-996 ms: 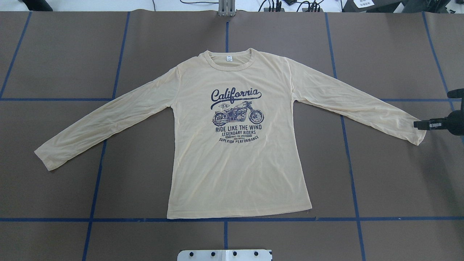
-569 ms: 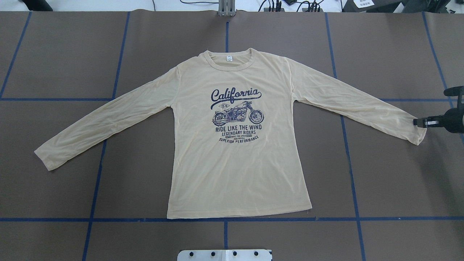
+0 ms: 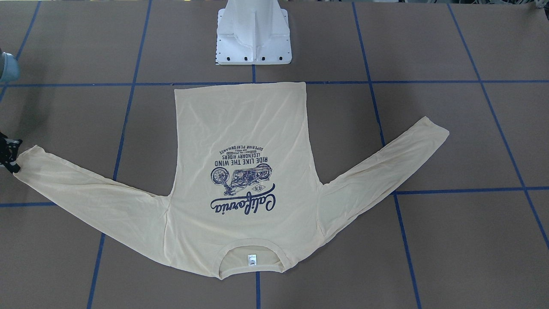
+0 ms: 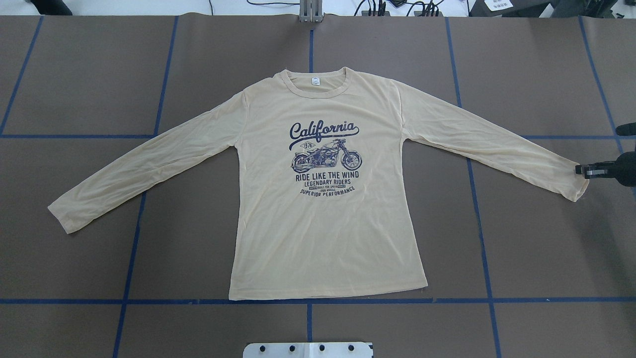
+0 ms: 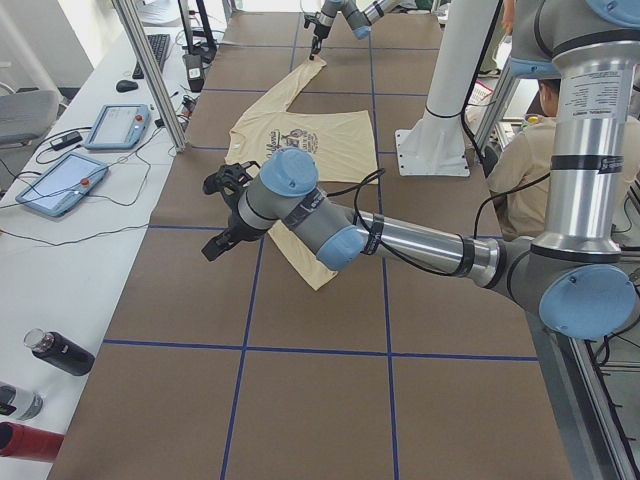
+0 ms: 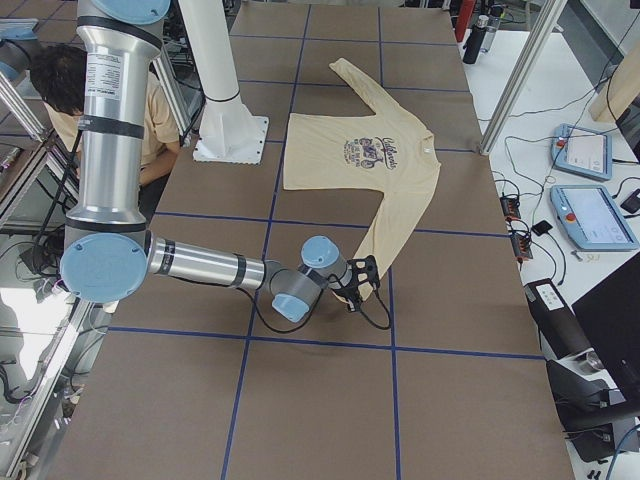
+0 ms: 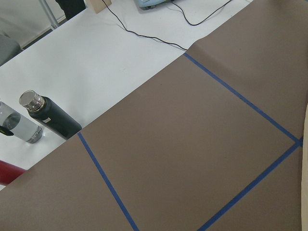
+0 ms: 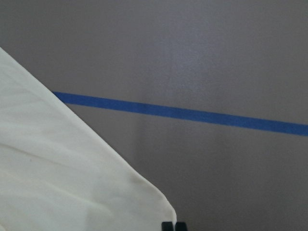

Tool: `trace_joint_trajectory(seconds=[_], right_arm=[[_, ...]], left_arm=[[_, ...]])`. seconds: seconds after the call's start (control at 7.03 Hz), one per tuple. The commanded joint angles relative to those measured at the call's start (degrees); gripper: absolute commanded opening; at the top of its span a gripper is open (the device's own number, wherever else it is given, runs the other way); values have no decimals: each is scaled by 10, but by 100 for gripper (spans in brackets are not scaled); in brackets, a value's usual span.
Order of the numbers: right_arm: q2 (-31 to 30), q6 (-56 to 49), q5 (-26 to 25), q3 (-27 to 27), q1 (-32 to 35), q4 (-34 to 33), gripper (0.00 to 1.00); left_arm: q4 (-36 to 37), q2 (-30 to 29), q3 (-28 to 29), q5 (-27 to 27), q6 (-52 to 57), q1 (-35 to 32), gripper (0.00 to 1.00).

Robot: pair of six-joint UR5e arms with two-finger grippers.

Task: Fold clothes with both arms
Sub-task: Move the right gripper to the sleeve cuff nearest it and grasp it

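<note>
The cream long-sleeved T-shirt [image 4: 323,238] lies flat and print up on the brown table, both sleeves spread outward. My right gripper [image 4: 579,170] sits at the upper corner of the right sleeve cuff [image 4: 576,185]. In the right wrist view its fingertips [image 8: 167,226] are pressed together at the cuff's edge, shut on the fabric. In the front-facing view the same gripper [image 3: 13,154] meets the cuff at the left border. My left gripper [image 5: 222,212] hovers high above the table, apart from the shirt. I cannot tell whether it is open or shut.
The white pedestal base [image 3: 254,32] stands near the shirt's hem. Blue tape lines cross the table. Bottles [image 7: 48,118] and control tablets [image 5: 60,175] lie on the white bench beyond the collar side. A person [image 5: 520,160] sits behind the robot.
My right gripper closed on the right cuff's corner, then drew back slightly to the right. The cuff end shifted right with it. The rest of the shirt did not move.
</note>
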Motion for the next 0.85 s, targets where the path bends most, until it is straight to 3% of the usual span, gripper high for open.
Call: trace_joint_trajectory(seconds=[0.0,0.28,0.43,0.57,0.71], right_arm=[[18,2,18,38,21,-15,0],[43,4,38,147,39,-146,0],[85,21,38,219,39,-266,0],[164,66,36,254,37,-384,0],[244,98,31,253,6,-455,0]], left_arm=[[0,0,0,0,0,0,100],[1,1,2,0,0,1,100],[0,5,1,-1,0,1,100],[1,6,1,-1,0,1,100],[0,7,2,-1,0,3,100]])
